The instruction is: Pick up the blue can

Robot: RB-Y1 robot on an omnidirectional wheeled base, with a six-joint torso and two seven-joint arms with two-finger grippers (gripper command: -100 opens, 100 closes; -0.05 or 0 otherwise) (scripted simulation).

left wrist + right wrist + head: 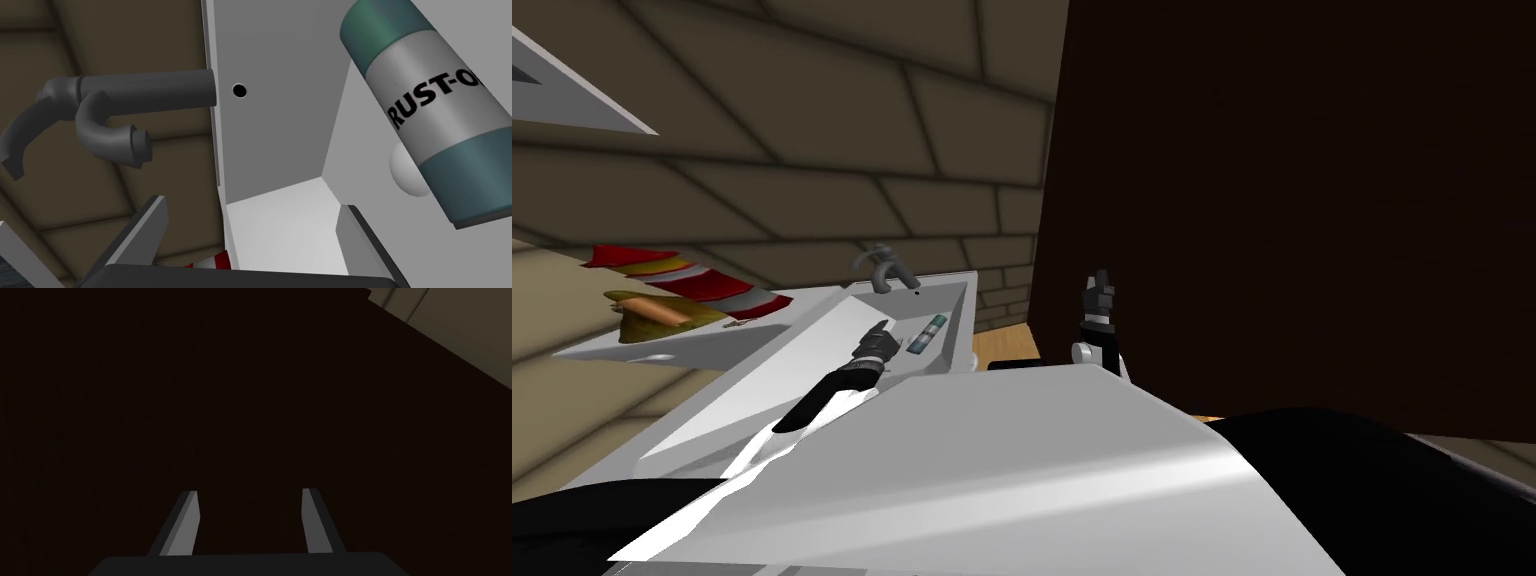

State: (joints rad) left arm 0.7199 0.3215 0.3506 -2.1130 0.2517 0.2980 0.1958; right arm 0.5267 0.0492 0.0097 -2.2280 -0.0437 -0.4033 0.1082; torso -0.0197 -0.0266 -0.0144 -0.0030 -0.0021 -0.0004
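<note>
The can (927, 333) lies on its side in the white sink basin (957, 300); it is teal-blue with a grey band lettered in black. In the left wrist view the can (435, 115) lies off to one side of my left gripper (255, 220), outside its fingers. That gripper is open and empty, held over the basin next to the can (880, 338). My right gripper (1099, 290) is raised beside a dark brown panel (1292, 200), open and empty (250, 523).
A dark grey faucet (884, 265) stands at the sink's back rim, close ahead of the left hand (100, 115). A small overflow hole (239, 90) marks the basin wall. Red and olive items (677, 290) lie on the counter left of the sink.
</note>
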